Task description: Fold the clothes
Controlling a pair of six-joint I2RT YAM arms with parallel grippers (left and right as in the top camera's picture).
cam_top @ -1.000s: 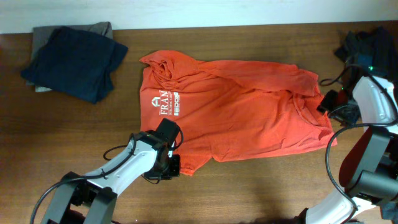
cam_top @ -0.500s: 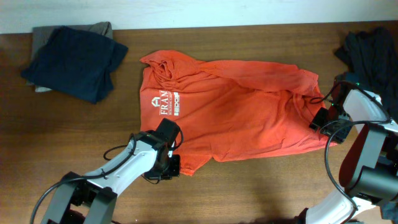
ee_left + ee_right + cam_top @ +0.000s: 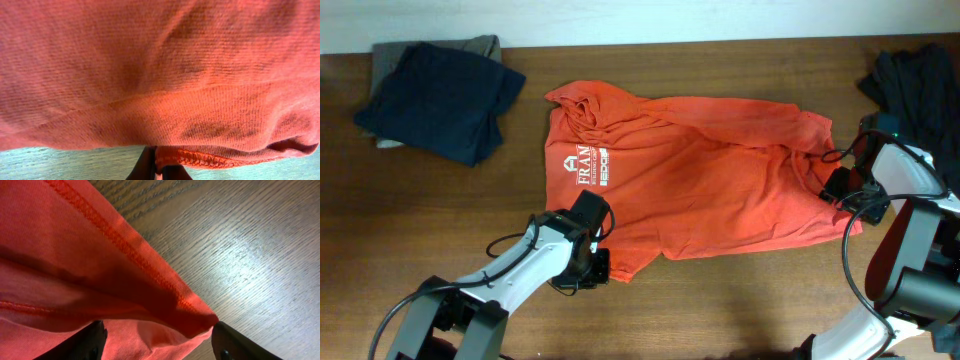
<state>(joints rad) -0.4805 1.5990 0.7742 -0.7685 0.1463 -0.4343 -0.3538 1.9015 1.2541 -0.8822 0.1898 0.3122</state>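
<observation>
Red-orange T-shirt (image 3: 720,180) spread rumpled mid-tabletop (image 3: 740,310); light, limp knit, slumps anywhere, likely best taken at stitched hems: left hand (image 3: 156,166) clenched on its near hem, right hand (image 3: 157,336) released, straddling the far-end hem corner.

Table (image 3: 740,300): dark brown wood grain, soft glare (image 3: 260,255) on surface. Pale strip (image 3: 620,20) along far edge, nature unclear.
</observation>
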